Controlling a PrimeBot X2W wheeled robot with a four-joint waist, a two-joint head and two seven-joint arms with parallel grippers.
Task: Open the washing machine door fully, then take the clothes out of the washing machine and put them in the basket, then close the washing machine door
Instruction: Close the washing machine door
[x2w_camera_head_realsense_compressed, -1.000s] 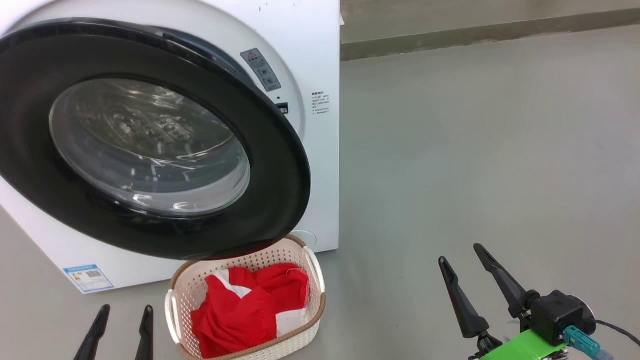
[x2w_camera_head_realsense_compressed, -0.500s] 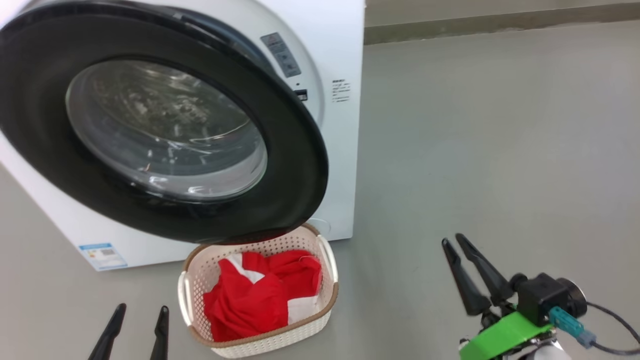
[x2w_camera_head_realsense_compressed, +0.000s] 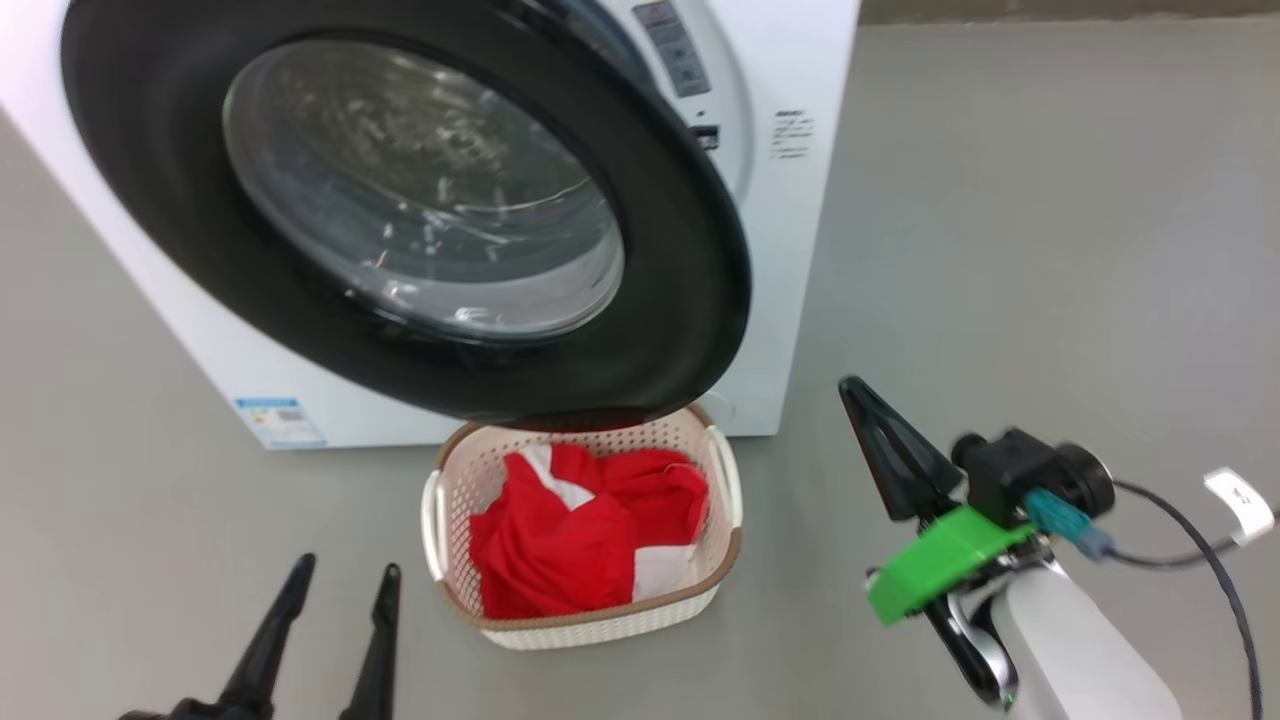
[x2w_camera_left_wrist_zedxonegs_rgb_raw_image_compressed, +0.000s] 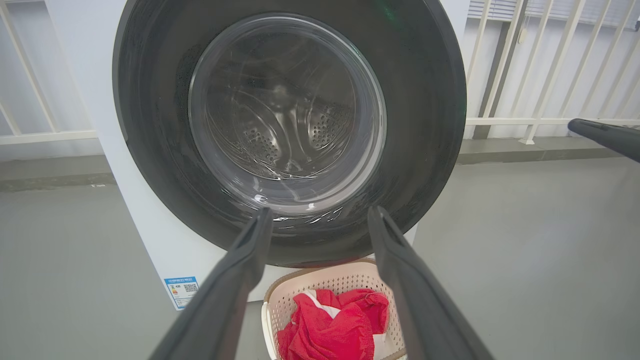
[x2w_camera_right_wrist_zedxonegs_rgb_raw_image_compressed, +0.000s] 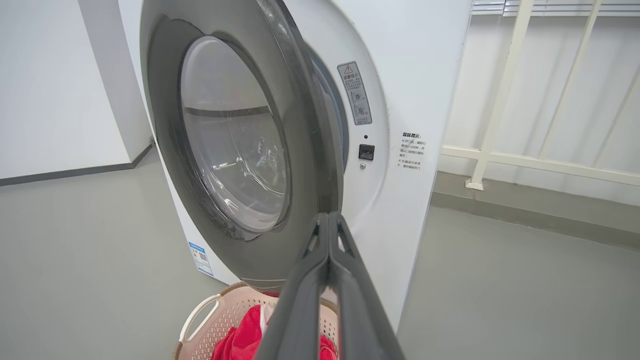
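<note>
Nearest, the left gripper (x2w_camera_head_realsense_compressed: 348, 566) was seen with its fingers spread wide and nothing between them. The right gripper (x2w_camera_head_realsense_compressed: 856, 390) was held off to the right, its fingers pressed together on nothing. Between the two, slightly farther, the basket (x2w_camera_head_realsense_compressed: 600, 625) was set on the grey floor (x2w_camera_head_realsense_compressed: 1040, 240), with the clothes (x2w_camera_head_realsense_compressed: 570, 545) heaped inside. Its far rim was overhung by the lower edge of the washing machine door (x2w_camera_head_realsense_compressed: 690, 260), swung partly out from the washing machine (x2w_camera_head_realsense_compressed: 800, 260). Open floor was left beyond the machine's right edge.
</note>
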